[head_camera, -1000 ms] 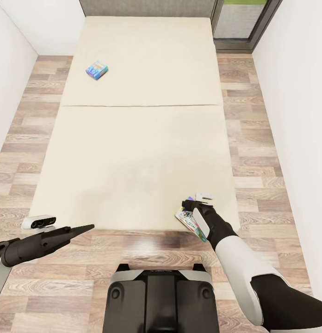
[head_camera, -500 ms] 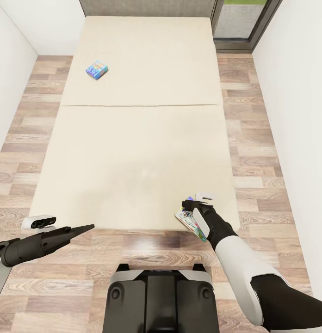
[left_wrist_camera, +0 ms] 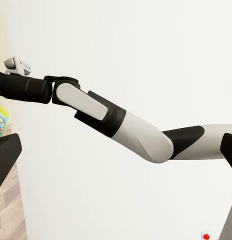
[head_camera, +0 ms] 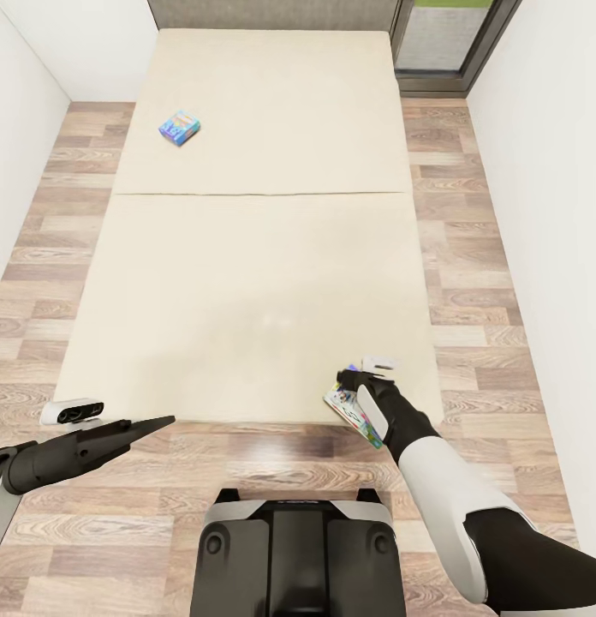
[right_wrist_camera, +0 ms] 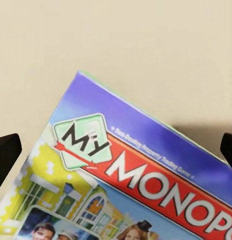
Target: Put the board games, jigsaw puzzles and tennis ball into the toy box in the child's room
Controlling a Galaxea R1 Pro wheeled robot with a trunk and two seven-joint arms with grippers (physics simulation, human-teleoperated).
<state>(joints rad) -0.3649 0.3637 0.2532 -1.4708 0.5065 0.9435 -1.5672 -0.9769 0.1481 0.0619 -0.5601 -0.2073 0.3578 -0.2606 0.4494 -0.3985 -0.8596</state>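
Counts: two board games are seen on one bed (head_camera: 247, 257) – one small blue box (head_camera: 179, 128) on the far mattress section, one Monopoly box (head_camera: 348, 410) at the near right edge, its printed lid also shown close up in the right wrist view (right_wrist_camera: 131, 180). Two mattress sections are counted. Two robot arms are visible: one left gripper (head_camera: 152, 422), one right gripper (head_camera: 354, 381). One red wall button (left_wrist_camera: 206, 236) is seen. One dark-framed window (head_camera: 448, 43) is counted.

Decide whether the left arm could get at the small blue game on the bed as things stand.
Probably not. The left tool hangs off the bed's near edge, while the blue game lies on the far section; nothing blocks the way.
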